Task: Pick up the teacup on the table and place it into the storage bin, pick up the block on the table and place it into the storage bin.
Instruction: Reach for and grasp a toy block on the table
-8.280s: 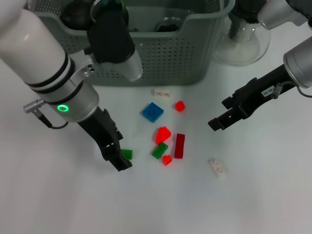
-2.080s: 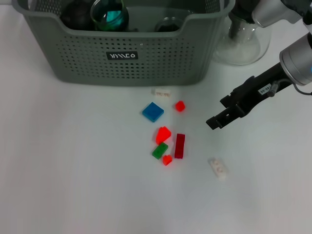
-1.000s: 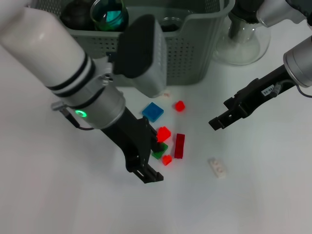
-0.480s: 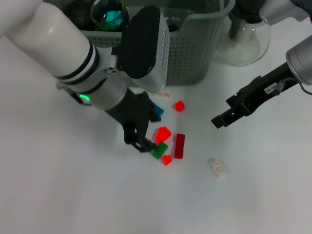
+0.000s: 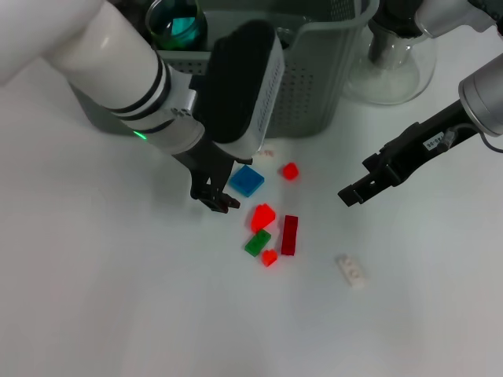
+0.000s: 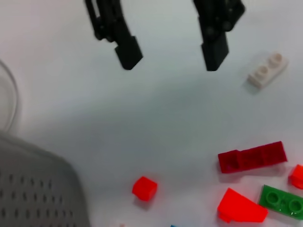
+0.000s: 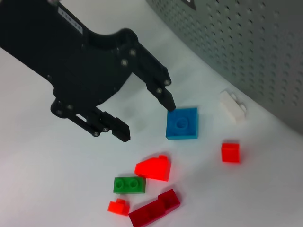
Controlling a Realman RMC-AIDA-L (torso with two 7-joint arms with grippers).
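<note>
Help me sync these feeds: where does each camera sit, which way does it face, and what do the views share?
Head view: above, looking down at the table; both arms, left gripper by the blue block, right gripper hovering.
Left wrist view: faces across the blocks; shows the right gripper.
Right wrist view: faces the storage bin; shows the left gripper.
All share the dark red block.

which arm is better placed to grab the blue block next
Left, most likely. The left gripper hangs open right beside the blue block, one finger at its edge. The right gripper is farther off, beyond the small red cube.
</note>
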